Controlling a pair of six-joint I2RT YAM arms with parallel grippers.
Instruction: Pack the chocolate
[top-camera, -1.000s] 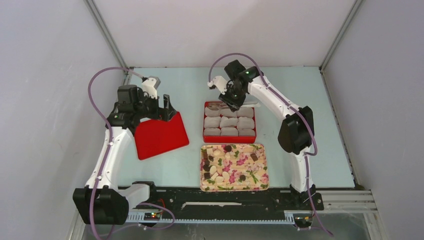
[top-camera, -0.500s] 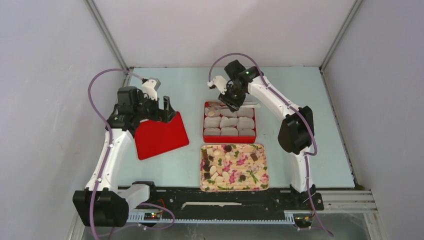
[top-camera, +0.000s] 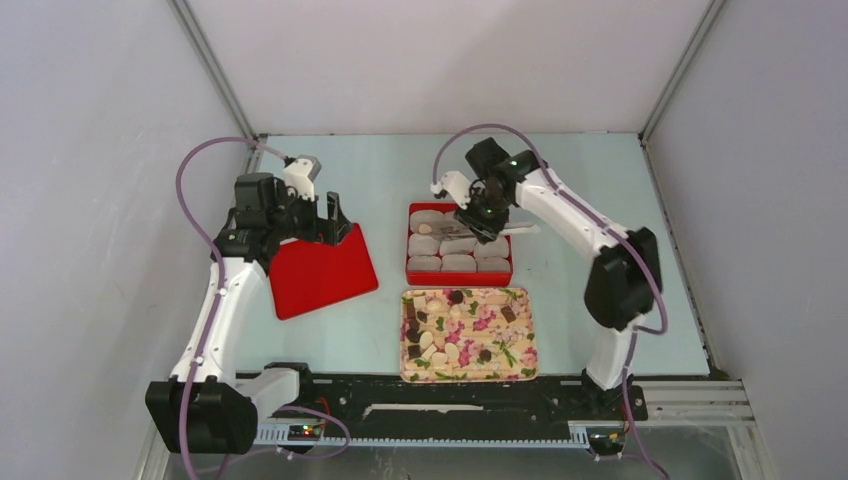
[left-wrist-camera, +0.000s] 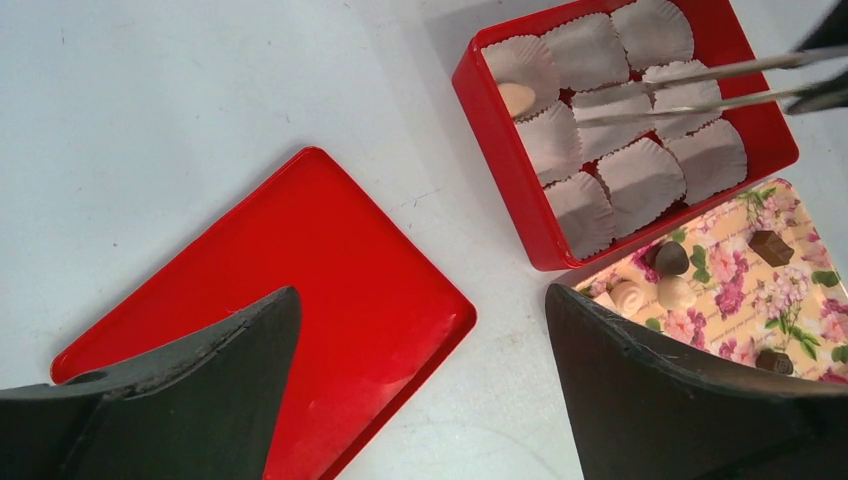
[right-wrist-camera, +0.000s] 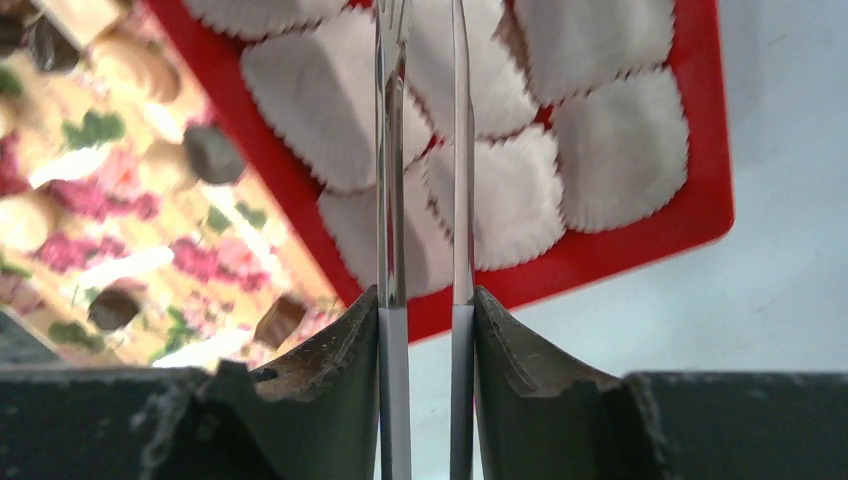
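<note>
Several chocolates (top-camera: 430, 330), pale cream and dark brown, lie on the floral tray (top-camera: 508, 350); they also show in the right wrist view (right-wrist-camera: 210, 150). One cream chocolate (left-wrist-camera: 516, 98) sits in the far-left paper cup of the red box (top-camera: 409, 250). The other cups (right-wrist-camera: 620, 150) look empty. My right gripper (top-camera: 483, 215) is shut on metal tongs (right-wrist-camera: 390, 200) held over the box; nothing shows between the tong arms (left-wrist-camera: 680, 85). My left gripper (left-wrist-camera: 420, 300) is open and empty above the red lid (left-wrist-camera: 300, 280).
The red lid (top-camera: 322, 272) lies flat to the left of the box. The tray sits just in front of the box, near the arm bases. Grey enclosure walls stand on the left, right and back.
My right gripper has moved nearer with the tongs, from the box's far edge to over its back part. The left arm has not moved.
</note>
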